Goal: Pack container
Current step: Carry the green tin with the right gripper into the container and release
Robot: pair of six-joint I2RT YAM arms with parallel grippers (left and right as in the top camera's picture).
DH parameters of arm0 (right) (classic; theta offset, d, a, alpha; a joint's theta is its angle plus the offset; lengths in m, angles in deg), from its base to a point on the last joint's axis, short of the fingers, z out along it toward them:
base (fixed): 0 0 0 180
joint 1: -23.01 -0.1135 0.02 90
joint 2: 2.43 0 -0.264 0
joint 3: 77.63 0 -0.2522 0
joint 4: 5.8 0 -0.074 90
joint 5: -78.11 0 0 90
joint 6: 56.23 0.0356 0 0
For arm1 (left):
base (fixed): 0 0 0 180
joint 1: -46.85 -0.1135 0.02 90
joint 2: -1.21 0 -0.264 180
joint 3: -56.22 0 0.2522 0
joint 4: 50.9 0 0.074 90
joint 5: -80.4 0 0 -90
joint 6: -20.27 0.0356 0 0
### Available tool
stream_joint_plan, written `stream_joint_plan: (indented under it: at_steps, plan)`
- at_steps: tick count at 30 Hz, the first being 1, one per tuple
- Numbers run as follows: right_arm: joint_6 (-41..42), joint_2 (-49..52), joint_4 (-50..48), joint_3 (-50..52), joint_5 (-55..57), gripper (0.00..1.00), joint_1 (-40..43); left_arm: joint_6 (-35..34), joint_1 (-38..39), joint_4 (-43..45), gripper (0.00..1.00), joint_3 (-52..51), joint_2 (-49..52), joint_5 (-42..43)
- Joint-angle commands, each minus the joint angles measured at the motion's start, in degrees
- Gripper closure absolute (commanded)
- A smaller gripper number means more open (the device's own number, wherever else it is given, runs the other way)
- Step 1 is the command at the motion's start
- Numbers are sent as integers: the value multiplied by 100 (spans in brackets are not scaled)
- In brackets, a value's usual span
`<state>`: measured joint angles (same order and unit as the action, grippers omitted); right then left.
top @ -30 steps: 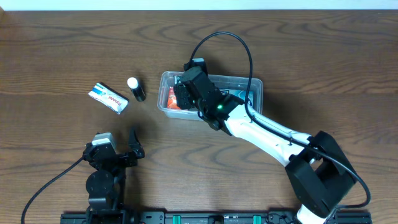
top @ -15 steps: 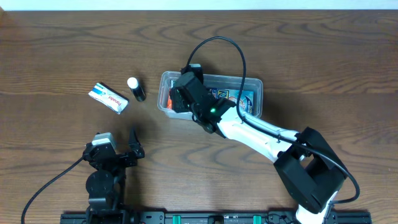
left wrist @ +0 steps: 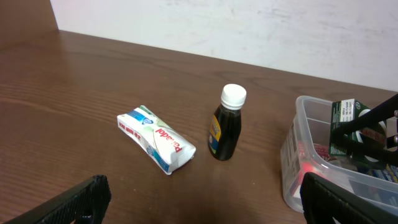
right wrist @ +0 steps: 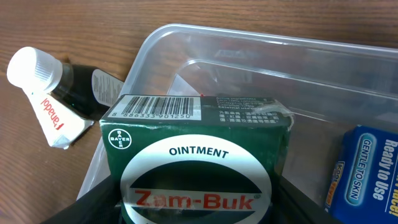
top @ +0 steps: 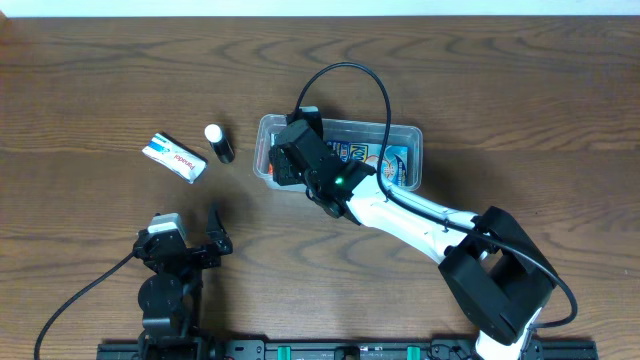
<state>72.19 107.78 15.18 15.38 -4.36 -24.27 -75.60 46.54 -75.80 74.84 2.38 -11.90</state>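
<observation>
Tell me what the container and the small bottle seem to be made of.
The container: clear, glossy plastic, as you can see through its walls. The bottle: dark brown and shiny, glass or plastic, hard to tell, with a white ribbed cap.

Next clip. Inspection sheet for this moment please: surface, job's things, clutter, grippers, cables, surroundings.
Surface: brown wooden table; no spills seen.
Job's things: clear container holds a blue packet; green Zam-Buk box is held at its left end, contact with the floor unclear.
Clutter: white Panadol packet lying flat and dark bottle standing upright, left of the container, apart.
Grippers: right gripper shut on the box; left gripper open, holding nothing, near the table's front.
Cables: black cable arcs from the right wrist over the container; another trails from the left arm.
Surroundings: white wall behind the table.
</observation>
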Motion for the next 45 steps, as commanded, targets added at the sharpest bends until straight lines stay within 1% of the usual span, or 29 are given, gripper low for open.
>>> stream_joint_plan:
  at_steps: [1, 6, 11, 22, 28, 45]
  plan:
    - [74, 85, -24, -83, 85, 44, -61, 72, -26, -203, 2, -90, 17, 35]
    - [74, 164, -94, -83, 76, 41, -81, 72, -26, -203, 2, -90, 17, 35]
    - [72, 223, -190, -83, -50, 41, -79, 72, -26, -203, 2, -90, 17, 35]
    - [72, 240, -197, -83, -48, 34, -79, 72, -26, -201, 2, -90, 17, 35]
    - [52, 240, -219, -83, -48, 32, -79, 72, -26, -203, 2, -90, 17, 35]
    - [2, 240, -284, -83, -177, 31, -79, 72, -26, -201, 2, -90, 17, 35]
